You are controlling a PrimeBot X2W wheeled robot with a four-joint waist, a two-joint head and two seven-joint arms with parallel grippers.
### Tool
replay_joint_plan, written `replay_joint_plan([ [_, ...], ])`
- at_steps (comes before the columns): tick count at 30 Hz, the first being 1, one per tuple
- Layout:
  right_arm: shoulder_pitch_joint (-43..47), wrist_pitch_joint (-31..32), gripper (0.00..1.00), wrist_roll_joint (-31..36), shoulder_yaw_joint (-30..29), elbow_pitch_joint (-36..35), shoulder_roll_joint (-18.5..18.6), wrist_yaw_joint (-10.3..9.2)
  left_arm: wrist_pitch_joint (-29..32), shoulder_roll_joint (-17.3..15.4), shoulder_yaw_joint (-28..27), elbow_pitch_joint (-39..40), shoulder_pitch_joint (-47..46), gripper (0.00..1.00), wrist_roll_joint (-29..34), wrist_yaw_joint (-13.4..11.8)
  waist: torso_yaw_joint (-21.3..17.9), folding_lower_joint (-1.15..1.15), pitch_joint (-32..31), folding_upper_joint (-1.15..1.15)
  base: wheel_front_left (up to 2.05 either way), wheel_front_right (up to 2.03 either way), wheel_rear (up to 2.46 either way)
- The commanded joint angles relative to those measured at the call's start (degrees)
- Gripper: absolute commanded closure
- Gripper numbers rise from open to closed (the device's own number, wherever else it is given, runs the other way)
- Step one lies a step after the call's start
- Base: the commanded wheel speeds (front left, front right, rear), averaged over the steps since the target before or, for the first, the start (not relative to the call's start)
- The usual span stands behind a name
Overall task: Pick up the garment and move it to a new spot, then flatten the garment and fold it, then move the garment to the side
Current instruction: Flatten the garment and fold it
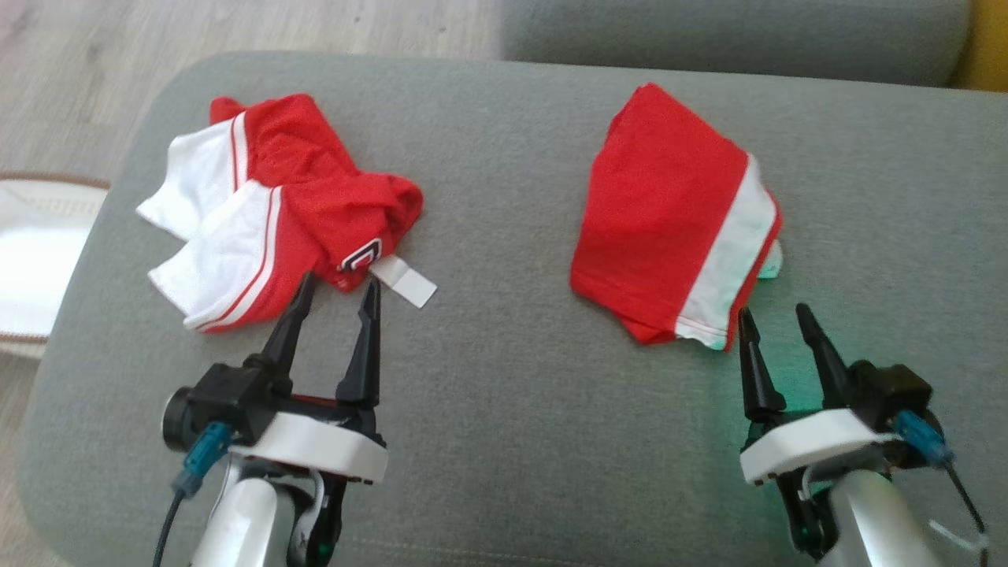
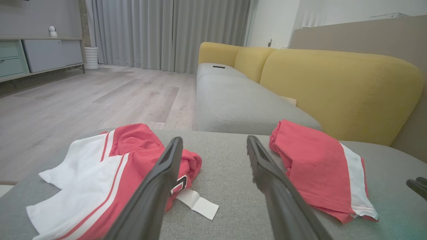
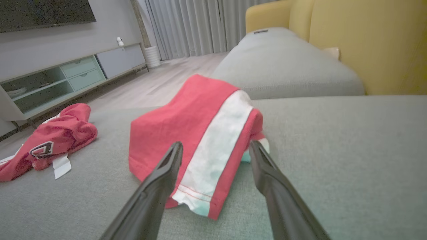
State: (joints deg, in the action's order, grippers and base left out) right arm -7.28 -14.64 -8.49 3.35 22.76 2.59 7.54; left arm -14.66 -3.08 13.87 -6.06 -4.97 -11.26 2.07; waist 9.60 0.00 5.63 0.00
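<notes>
Gaping left pincer (image 1: 340,280) at crumpled garment's (image 1: 315,197) edge, open cushion (image 1: 504,260) beside.

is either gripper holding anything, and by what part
Nothing is held. The left gripper is open near the crumpled garment, the right gripper open near the folded garment.

red-and-white striped garment (image 1: 276,213), grey cushion (image 1: 504,378), yellow sofa back (image 2: 337,90)

A softly lit living room around you.
In your head view the grey cushion (image 1: 504,197) has pale wood floor (image 1: 79,47) at 10 o'clock and another grey seat (image 1: 732,31) at 1 o'clock. Your left wrist view puts grey curtains (image 2: 166,33) at 12 o'clock, a yellow sofa back (image 2: 333,90) at 2 and a low cabinet (image 2: 50,53) at 10.
</notes>
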Motion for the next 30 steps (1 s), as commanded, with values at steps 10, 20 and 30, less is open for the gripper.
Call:
replay_joint_plan([
  [10, -12.9, 0.0, 0.00, -10.1, 3.2, 21.0, 0.3, -0.05, -0.3, 0.2, -0.8, 0.7, -3.5, 0.00, -0.1, 0.8, 3.3, 0.00, 2.8, 0.00, 0.00, 0.00, 0.00],
  [20, -17.9, -0.3, 1.00, -19.4, 10.2, 24.9, 0.3, -0.05, -0.3, 0.2, 0.2, 0.9, -3.7, 0.00, -0.7, -0.2, 3.0, 0.00, 3.1, 0.00, 0.00, 0.00, 0.00],
  [30, -17.7, -0.3, 1.00, -7.8, -2.5, 13.0, 0.3, -0.05, -0.3, 0.2, 0.4, 0.9, -2.5, 0.00, -1.7, -0.8, 1.4, 0.00, -0.5, 0.00, 0.00, 0.00, 0.00],
])
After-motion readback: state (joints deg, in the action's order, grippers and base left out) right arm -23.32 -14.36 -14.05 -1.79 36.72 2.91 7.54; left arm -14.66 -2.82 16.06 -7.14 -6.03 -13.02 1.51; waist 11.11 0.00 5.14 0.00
